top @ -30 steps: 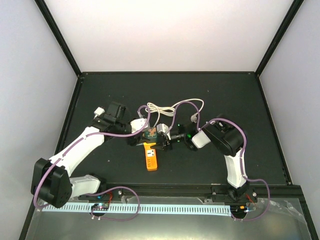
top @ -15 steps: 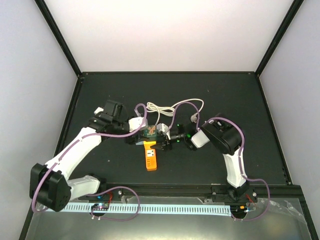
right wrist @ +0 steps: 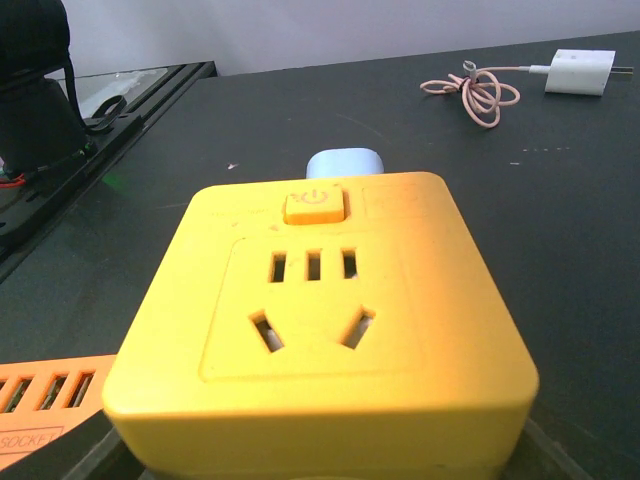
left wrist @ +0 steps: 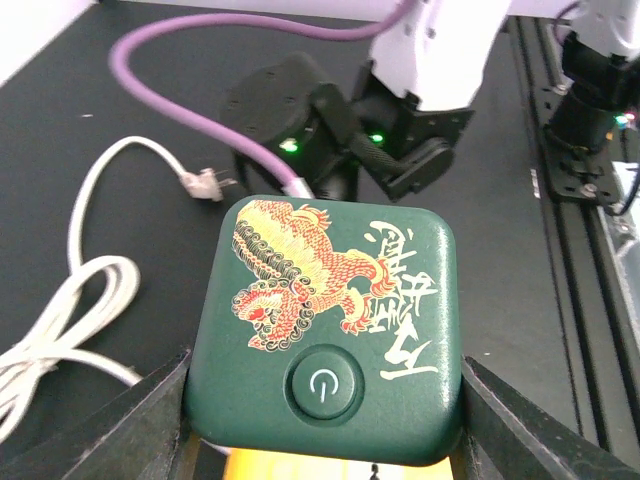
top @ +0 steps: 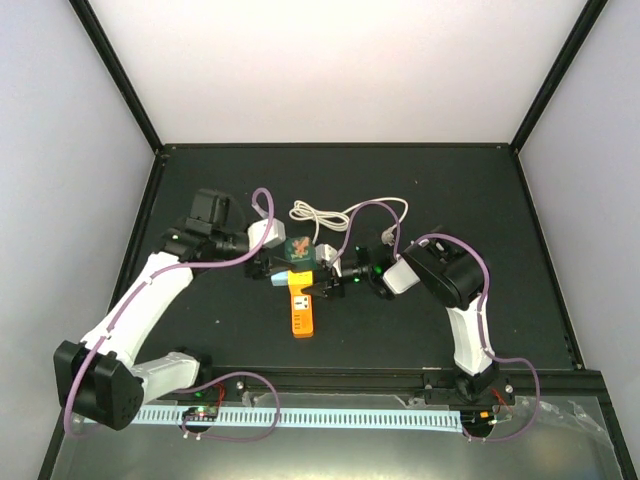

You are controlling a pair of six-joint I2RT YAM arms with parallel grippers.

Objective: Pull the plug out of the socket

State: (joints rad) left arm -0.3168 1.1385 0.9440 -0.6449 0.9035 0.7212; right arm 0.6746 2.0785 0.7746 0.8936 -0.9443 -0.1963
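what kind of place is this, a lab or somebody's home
Probably a robotics lab test cell: left arm and right arm bolted to a black table, boxed in by plain white panels.

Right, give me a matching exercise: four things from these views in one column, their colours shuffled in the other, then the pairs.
Things:
1. dragon cube
2. cube with socket holes
3. flat strip
4. looped cord

Colours:
A. white
B. orange
C. dark green
D. yellow

Pairs: 1-C, 2-D, 3-B, 4-A
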